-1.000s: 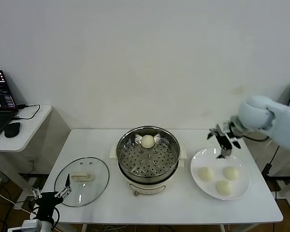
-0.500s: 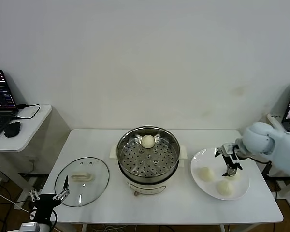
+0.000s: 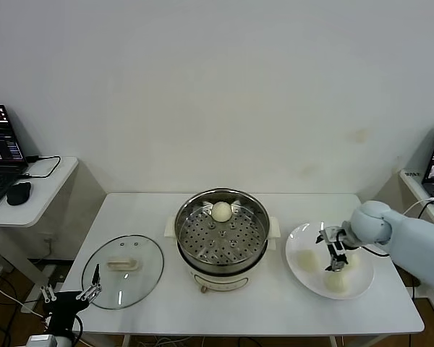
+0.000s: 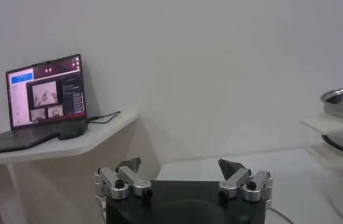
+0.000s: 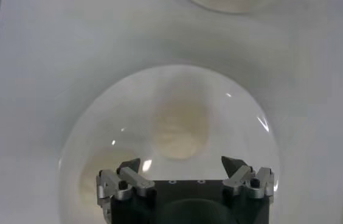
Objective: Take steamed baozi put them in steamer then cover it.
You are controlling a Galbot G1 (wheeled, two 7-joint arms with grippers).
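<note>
The right gripper point(image 3: 335, 254) hides part of a steamed baozi point(image 3: 345, 262) beneath it.

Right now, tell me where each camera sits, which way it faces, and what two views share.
Head view: high, looking down at the round steel steamer, clear glass cover, white plate; right gripper over the plate.
Left wrist view: raised beside the table, facing the laptop; left gripper open.
Right wrist view: looking down on a cream-white baozi; right gripper open.
Shared: plate and baozi, head and right wrist views.

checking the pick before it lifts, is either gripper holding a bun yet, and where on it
Nothing is held. The right gripper hangs open over a bun on the plate, fingers not touching it. The left gripper is open, raised beside the table's near left corner.
</note>
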